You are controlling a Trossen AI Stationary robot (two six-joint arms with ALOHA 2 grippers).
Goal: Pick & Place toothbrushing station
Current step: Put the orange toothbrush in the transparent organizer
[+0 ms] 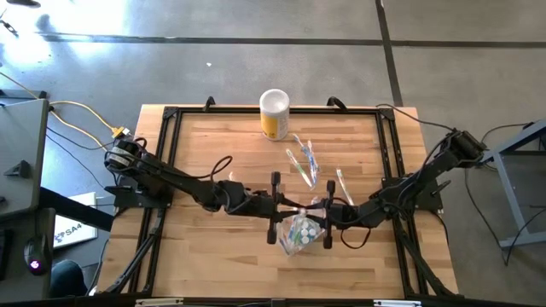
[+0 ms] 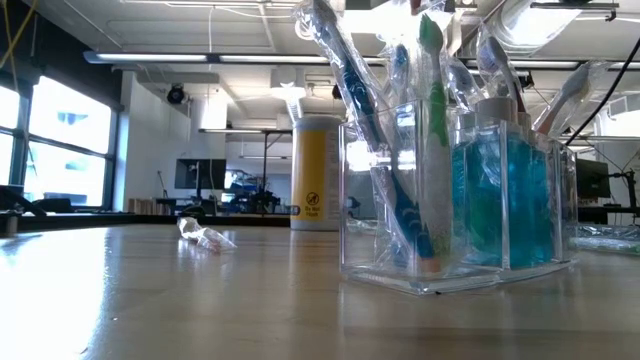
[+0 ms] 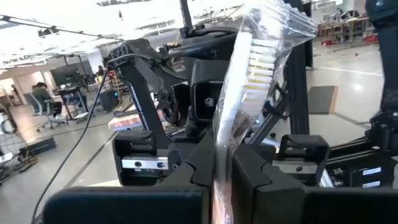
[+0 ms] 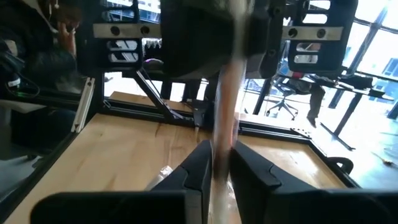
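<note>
A toothbrush (image 3: 249,74) in clear crinkly wrap, white with its bristle head up, stands between my two grippers above the table's middle. My left gripper (image 3: 224,163) comes from the table's left and is shut on it. My right gripper (image 4: 221,167) faces it from the right, its fingers close against the same brush (image 4: 227,93). Just nearer the table's front edge stands a clear holder (image 1: 300,232) with more toothbrushes and teal tubes (image 2: 500,200). Loose wrapped toothbrushes (image 1: 304,159) lie on the table farther back. My left gripper pinches the wrapped toothbrush's handle (image 3: 222,140) between its two fingers, well below the bristle head. The fingers lie about level, coming from the table's left, across the brush. The brush rises upright above them, clear of the table; its lower end is hidden by the fingers. My right gripper has the same brush's handle (image 4: 222,146) between its two fingers, coming level from the table's right, across it. The brush is blurred here and rises upright in front of the left gripper. Its lower end is hidden.
A yellow canister with a white lid (image 1: 275,113) stands at the table's far edge. Another wrapped toothbrush (image 1: 344,183) lies right of centre. A black frame rail (image 1: 171,153) borders the wooden table.
</note>
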